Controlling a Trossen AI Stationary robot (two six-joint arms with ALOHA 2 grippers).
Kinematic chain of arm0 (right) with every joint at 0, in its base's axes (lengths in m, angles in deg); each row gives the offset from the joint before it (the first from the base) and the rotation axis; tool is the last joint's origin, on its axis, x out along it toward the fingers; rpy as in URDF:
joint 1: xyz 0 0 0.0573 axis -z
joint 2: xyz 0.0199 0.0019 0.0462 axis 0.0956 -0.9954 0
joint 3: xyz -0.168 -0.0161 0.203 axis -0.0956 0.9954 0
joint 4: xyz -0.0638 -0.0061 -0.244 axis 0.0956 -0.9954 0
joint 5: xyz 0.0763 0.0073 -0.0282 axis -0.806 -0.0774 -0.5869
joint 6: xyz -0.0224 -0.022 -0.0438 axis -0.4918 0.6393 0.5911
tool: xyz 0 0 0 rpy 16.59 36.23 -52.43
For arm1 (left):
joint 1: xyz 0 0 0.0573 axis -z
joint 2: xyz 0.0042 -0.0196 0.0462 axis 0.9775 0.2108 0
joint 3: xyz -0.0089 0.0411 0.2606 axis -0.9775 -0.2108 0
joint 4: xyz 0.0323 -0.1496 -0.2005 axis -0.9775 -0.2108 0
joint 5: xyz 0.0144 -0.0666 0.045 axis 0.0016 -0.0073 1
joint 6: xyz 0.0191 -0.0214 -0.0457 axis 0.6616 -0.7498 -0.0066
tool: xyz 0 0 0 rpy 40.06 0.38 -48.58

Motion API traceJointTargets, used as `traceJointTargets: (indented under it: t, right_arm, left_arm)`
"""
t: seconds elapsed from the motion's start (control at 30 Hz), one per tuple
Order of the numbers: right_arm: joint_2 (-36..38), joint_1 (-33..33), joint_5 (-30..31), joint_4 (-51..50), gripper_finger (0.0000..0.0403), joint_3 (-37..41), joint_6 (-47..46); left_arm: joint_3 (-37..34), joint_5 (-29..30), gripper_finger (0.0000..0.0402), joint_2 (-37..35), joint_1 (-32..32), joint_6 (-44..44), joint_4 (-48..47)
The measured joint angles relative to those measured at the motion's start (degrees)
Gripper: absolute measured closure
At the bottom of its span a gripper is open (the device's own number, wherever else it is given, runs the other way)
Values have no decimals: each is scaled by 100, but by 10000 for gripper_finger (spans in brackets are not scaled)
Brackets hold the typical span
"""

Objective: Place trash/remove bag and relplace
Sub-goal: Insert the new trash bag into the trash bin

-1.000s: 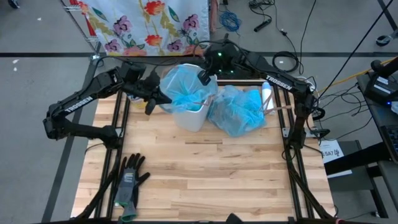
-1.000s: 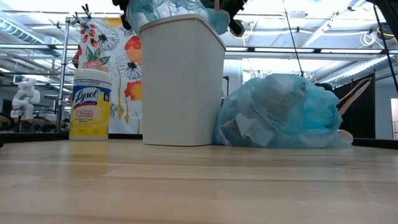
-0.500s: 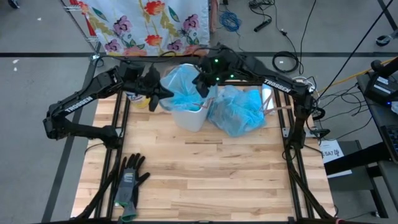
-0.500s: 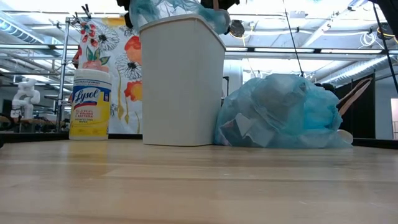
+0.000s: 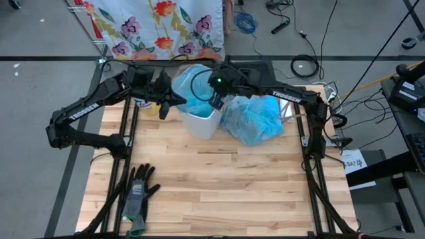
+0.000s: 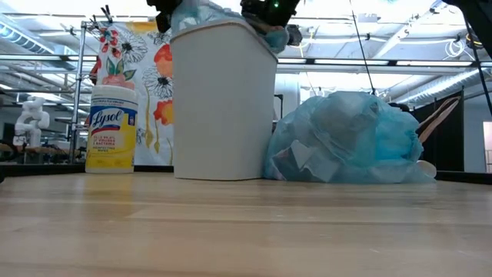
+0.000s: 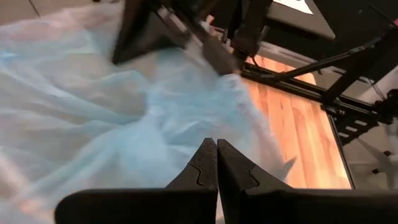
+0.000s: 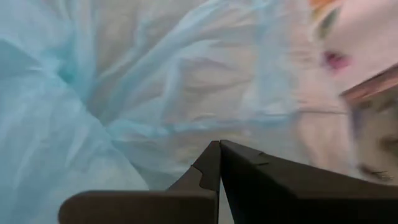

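A white bin (image 5: 204, 121) stands at the table's far middle, and a thin blue bag (image 5: 190, 91) lies spread over its mouth. Right of it a full, bunched blue bag (image 6: 346, 138) rests on the table, with crumpled trash (image 6: 306, 160) showing through the film. My left gripper (image 5: 167, 99) is shut at the bin's left rim. My right gripper (image 5: 216, 99) is shut over the bin's right rim; in the low view it shows above the rim (image 6: 269, 14). My left gripper has the bag's film (image 7: 186, 134) at its shut fingertips, coming slanting down from the table's left; its own fingers hide the pinch, and I cannot tell one layer from several. The film lies slack over the bin's mouth. My right gripper meets the bag's film (image 8: 186, 140) at its shut tips, slanting down from the far right by the bin's right rim (image 6: 270, 48). The fingers hide the pinch. Film hangs over that rim.
A yellow wipes canister (image 6: 111, 127) stands left of the bin, behind my left gripper. A pair of black-and-grey gloves (image 5: 138, 192) lies near the front left corner. Bare wood (image 5: 226, 186) stretches across the table's near half.
My right gripper has come down and toward the table's near edge along the bin's right rim, rolling as it went. The bag's film, which stood puffed up above the bin, now sits lower over the mouth. The bin has shifted slightly.
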Motion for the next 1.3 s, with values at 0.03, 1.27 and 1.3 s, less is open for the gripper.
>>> traceJointTargets:
  t: [0.03,1.27,1.3]
  right_arm:
    - [0,-33,251,95,403,0,106]
    - [597,749,-823,555,403,-2,-779]
    - [628,746,-874,551,403,-2,-781]
  left_arm:
    - [0,-7,401,0,24,2,-19]
    - [-2,22,401,-349,374,-146,-1388]
    - [-2,21,401,-393,357,-146,-1250]
